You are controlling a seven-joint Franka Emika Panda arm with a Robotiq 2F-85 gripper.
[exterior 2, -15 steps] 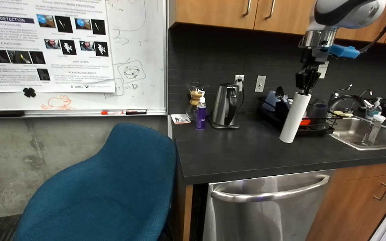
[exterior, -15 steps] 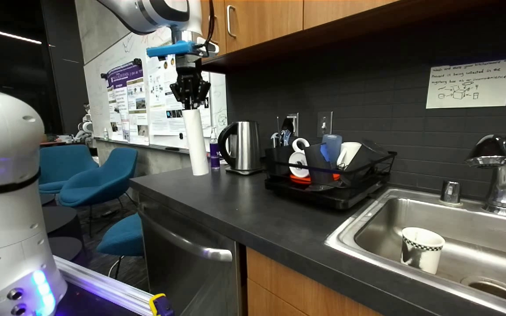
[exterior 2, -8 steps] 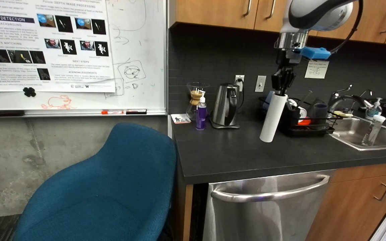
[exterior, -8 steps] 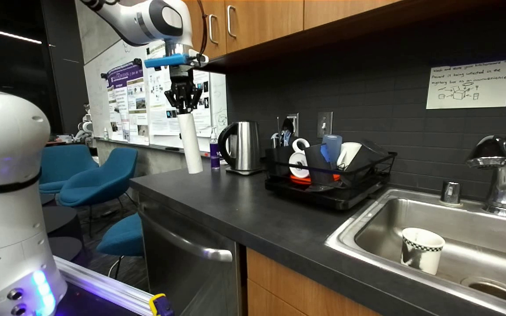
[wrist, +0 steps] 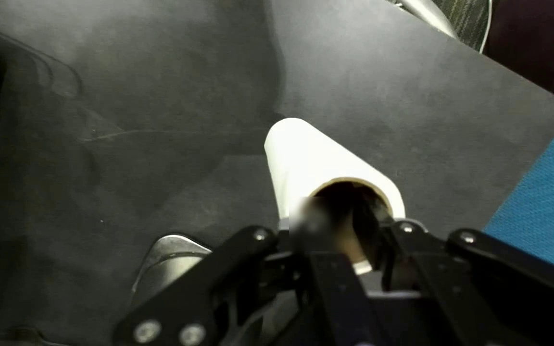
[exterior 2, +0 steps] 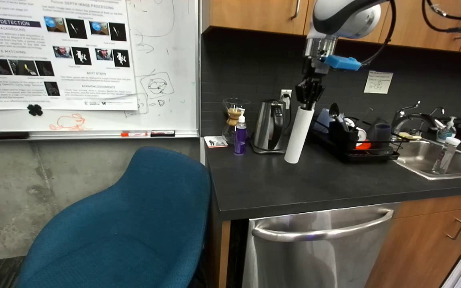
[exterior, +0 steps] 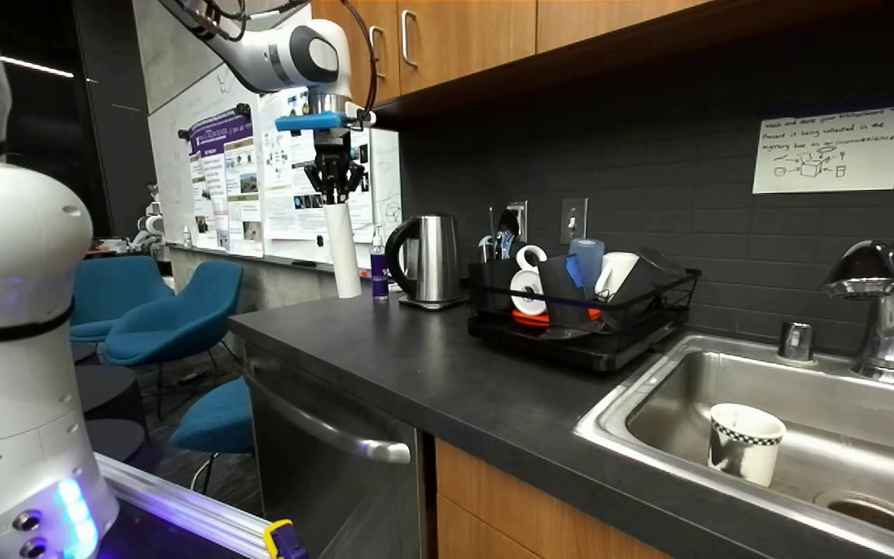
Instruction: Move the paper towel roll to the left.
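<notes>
Pickup apparently done, leftward shift seemingly under way | tall, slim white paper towel roll is leaning between shiny steel kettle with black handle and black wire dish rack in an exterior view | black two-fingered gripper is holding its top end; whether fingers are clamping or bracing inside, cannot tell | likely remaining: set-down, release
</notes>
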